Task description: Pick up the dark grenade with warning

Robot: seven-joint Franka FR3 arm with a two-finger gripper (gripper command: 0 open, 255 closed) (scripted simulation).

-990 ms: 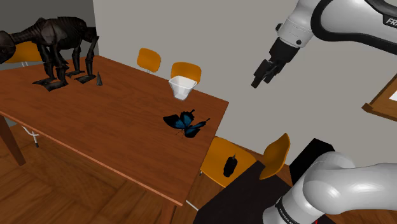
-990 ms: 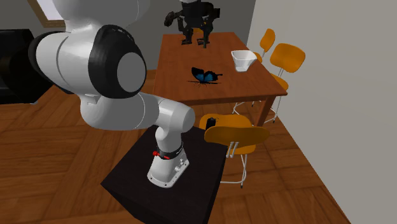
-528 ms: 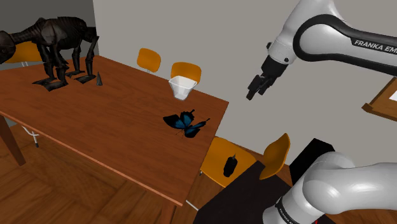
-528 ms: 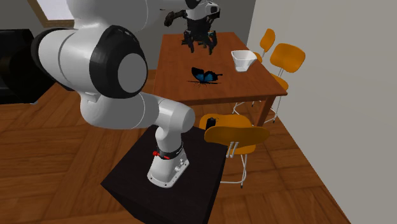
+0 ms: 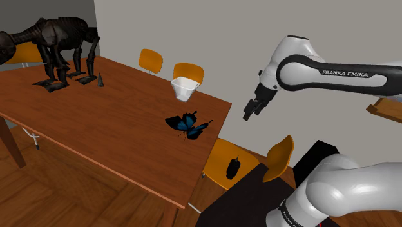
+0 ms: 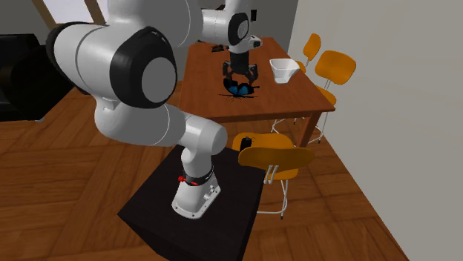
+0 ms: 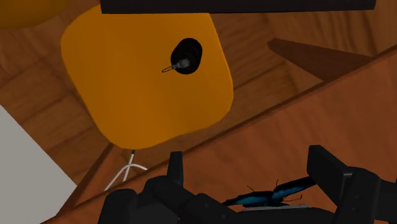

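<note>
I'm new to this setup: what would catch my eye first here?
The white arm looms over its stand, its gripper open in mid-air near the end of the table. A blue butterfly sits on the table, and a small dark grenade rests on the orange chair beside it.

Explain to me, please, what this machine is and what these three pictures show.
It is a white robot arm with a black two-finger gripper, on a black box. One picture looks over its shoulder, one from behind the box, one from its hand. On the brown table stand a blue butterfly, a white cup and a dark four-legged animal figure. The small dark grenade lies on an orange chair seat. The gripper is open, holding nothing.
</note>
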